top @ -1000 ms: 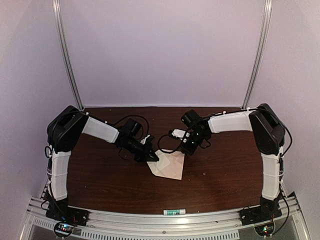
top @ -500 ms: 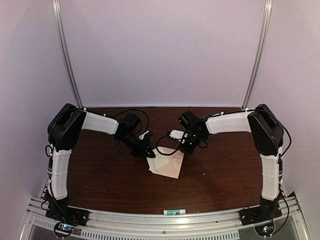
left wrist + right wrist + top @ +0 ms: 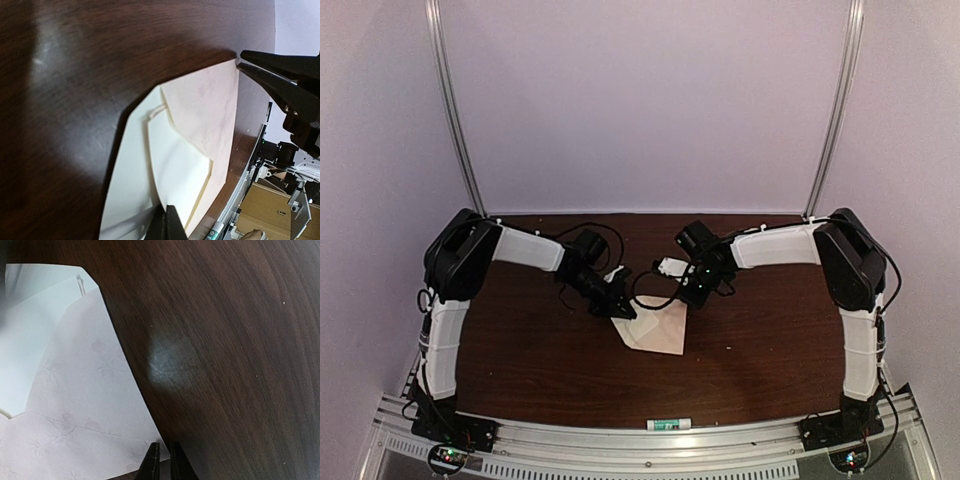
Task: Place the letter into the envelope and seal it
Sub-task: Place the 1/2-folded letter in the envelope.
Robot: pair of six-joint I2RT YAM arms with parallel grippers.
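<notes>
- We are pinching a corner of the envelope (image 3: 90,405) with the right tool (image 3: 162,460), its fingers nearly together on the paper's edge, to anchor the pocket on the tabletop (image 3: 240,340).
- We are carrying the left tool (image 3: 167,225) fully closed, with its tips meeting at the near edge of the letter (image 3: 177,170). We cannot tell whether paper is caught between them. We are judging that a closed tip suits nudging a thin sheet.
- The letter is lying partly inside the envelope, its pale end showing past the patterned pocket wall.
- The right tool is holding a corner, the left tool working at the mouth.
- We are judging that sealing is not yet begun.
</notes>
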